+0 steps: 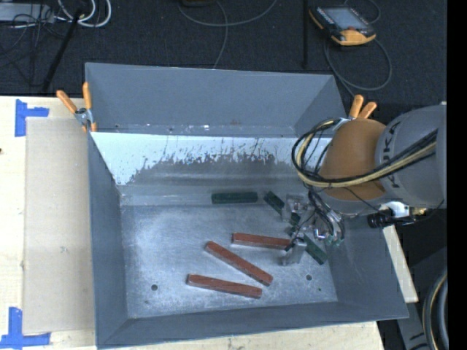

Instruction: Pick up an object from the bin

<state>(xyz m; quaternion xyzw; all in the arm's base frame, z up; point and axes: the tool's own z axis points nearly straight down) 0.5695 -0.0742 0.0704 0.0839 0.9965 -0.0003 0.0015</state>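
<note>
**At bin's right side: gripper low over a slanted green stick, grasp unconfirmed**

Nearest the camera, a front stick (pixel 223 286) lay flat by the front wall of the bin (pixel 211 108). A middle stick (pixel 238 262) lay slanted just behind it. Behind that, a third stick (pixel 257 240) ran its right end up beside the gripper (pixel 300 240), which sat low at the right. Jaws: couldn't tell whether spread or pressed together, since the wrist hardware hid them. A green stick ran slanted under the gripper, and contact was unclear. Likely target was the slanted green stick, but that's only my read.

Risks:
- A long stick gripped off-centre could pivot and slip out on the lift.
- The third stick could get pinched along with it, or shoved aside.
- The right wall was close, so the wrist cables (pixel 310 159) could brush it.

Farther back, a green bar (pixel 234 197) lay near the rear wall. The bin's floor was grey metal, scuffed whitish and slick-looking, so sticks might slide rather than seat. Beyond the bin were dark ground, loose cords (pixel 80 6) and an orange-black device (pixel 343 24).
</note>
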